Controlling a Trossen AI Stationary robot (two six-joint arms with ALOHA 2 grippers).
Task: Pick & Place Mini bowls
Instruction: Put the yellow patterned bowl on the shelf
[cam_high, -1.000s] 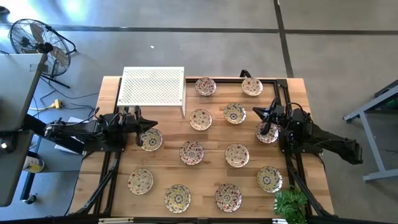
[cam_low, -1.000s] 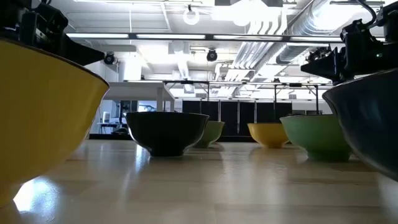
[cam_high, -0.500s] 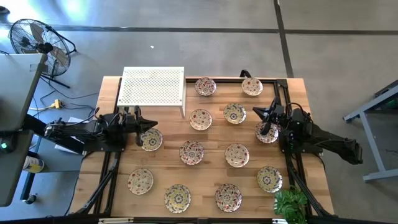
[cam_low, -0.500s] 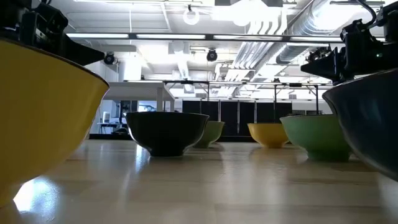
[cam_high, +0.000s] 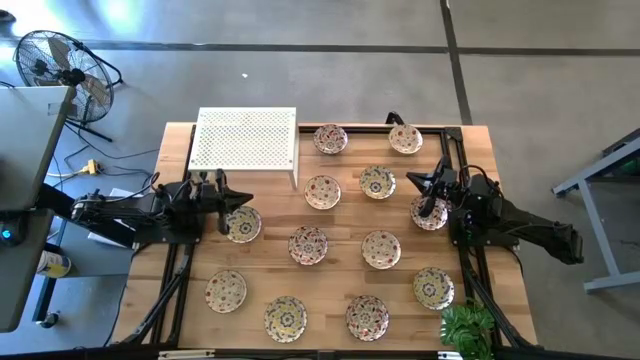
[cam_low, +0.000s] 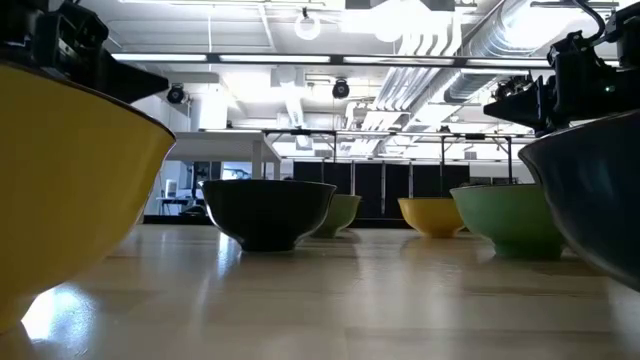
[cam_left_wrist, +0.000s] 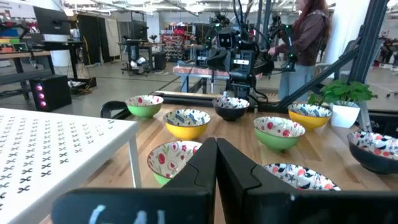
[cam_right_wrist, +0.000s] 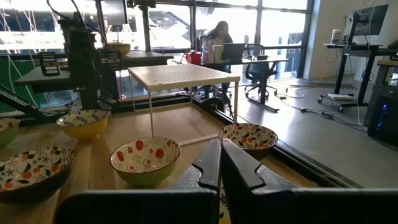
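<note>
- Wooden table (cam_high: 330, 275) on a concrete shop floor; a floor fan (cam_high: 55, 65) stands off its far left corner and a potted plant (cam_high: 468, 328) sits at its near right corner.
- A dozen mini bowls (cam_high: 308, 244) lie spread over the boards in loose rows, all upright and well apart from one another.
- A white perforated rack (cam_high: 244, 138) on legs stands at the far left of the table, nothing on it.
- Left gripper (cam_high: 243, 201): fingers pressed together, empty, hanging at the far rim of the left-hand bowl (cam_high: 243, 225), which lies just toward the near edge from the tips.
- Right gripper (cam_high: 412, 181): fingers likewise closed and empty, over the table's right side; the right-edge bowl (cam_high: 429, 213) sits under that wrist, and another bowl (cam_high: 378, 181) lies just beyond the tips toward the middle.
- Bowls are round, so no long axis to line up on; a rim pinch looks the likely grasp.
- Each arm has a bowl close by.
- Judgement: either gripper must open before descending. Neighbouring bowls leave room, and the rack's leg (cam_high: 294, 178) stands near the left arm's reach.
- A person (cam_left_wrist: 309, 37) stands beyond the table in the left wrist view.
</note>
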